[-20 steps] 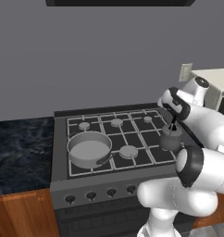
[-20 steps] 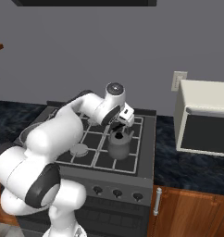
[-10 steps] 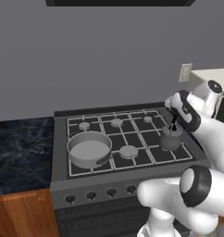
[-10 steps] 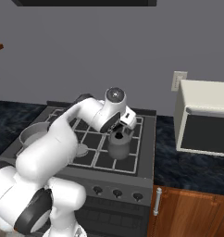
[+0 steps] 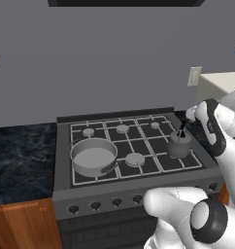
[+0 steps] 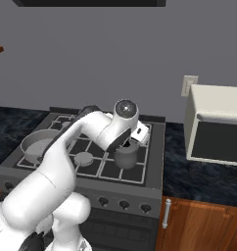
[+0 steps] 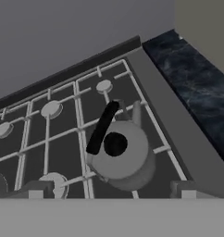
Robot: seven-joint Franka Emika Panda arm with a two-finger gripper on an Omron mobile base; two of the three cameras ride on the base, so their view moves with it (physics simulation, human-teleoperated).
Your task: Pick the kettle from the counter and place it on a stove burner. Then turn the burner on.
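Since the earlier pictures the arm had drawn back to the right and the pincer [image 5: 189, 115] had come off the kettle [image 5: 179, 145], which stayed where it was on the front right part of the cooktop [image 5: 158, 145]. The worktop [image 5: 20, 158] of dark marbled stone ran on both sides of the stove, and a pale microwave [image 6: 216, 125] stood on its right part. A wide grey saucepan [image 5: 93, 156] sat on the front left burner, well apart from the kettle. The kettle stood upright on the grate, its thin dark handle [image 7: 102, 127] above the lid. The small stove burner [image 7: 103, 85] lay just behind it. In the hand view the two tips stood wide, one at each side, touching nothing.
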